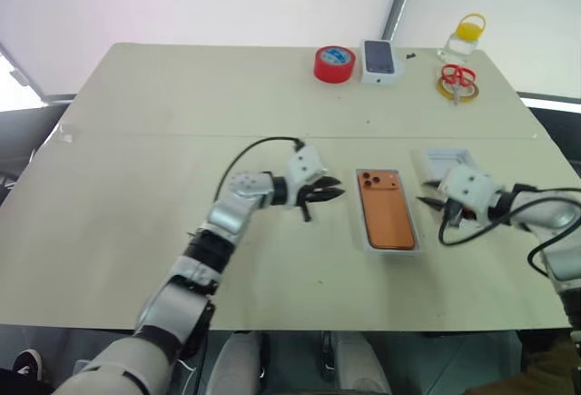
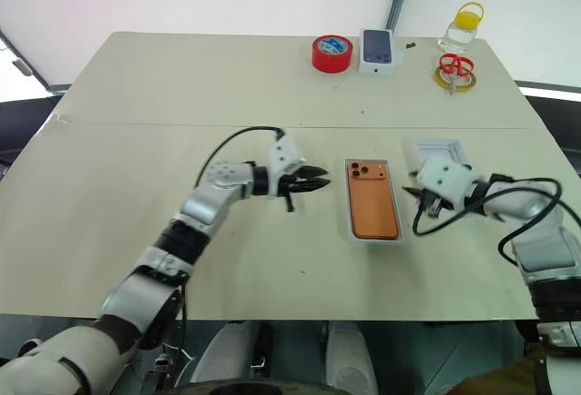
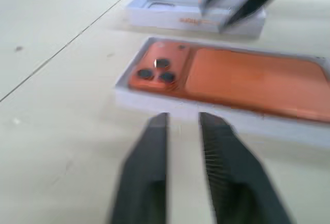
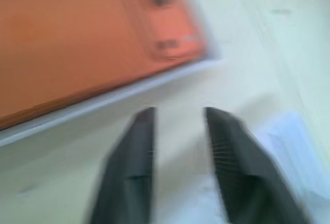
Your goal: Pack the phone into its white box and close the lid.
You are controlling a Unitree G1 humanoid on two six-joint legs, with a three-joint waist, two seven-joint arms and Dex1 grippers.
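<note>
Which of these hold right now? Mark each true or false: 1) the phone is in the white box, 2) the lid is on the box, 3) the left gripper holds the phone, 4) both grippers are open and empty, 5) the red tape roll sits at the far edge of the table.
1) True: the phone lies camera side up inside the white box.
2) False: the lid lies on the table beside the box, behind the right gripper.
3) False: the left gripper holds nothing, beside the box.
4) True.
5) True: the red tape roll sits there.
</note>
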